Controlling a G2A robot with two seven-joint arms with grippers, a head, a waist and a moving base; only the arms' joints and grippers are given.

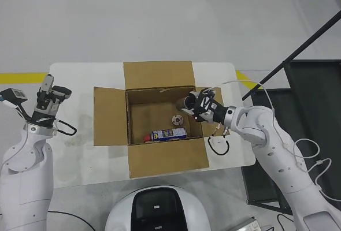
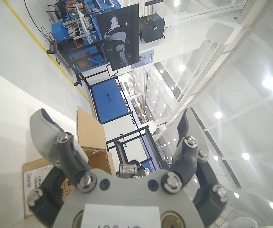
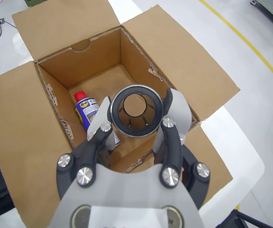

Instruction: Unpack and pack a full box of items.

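An open cardboard box [image 1: 110, 115] [image 3: 155, 39] sits mid-table with its flaps spread. My right gripper [image 1: 191, 104] [image 3: 136, 110] is shut on a hollow metal cylinder [image 1: 184, 102] [image 3: 136, 113], holding it over the box's right side. On the box floor lie a blue-and-yellow spray can with a red cap [image 1: 165, 135] [image 3: 85, 109] and a small metal ring [image 1: 177, 120]. My left gripper [image 1: 50, 88] [image 2: 112, 126] is open and empty, raised off the table's left edge and tilted upward.
The white table [image 1: 78, 81] carries the box. A dark metal cart [image 1: 315, 110] stands to the right of the table. A yellow floor line [image 1: 11, 78] runs behind. In the left wrist view a box flap [image 2: 89, 129] and the far-off cylinder [image 2: 127, 170] show.
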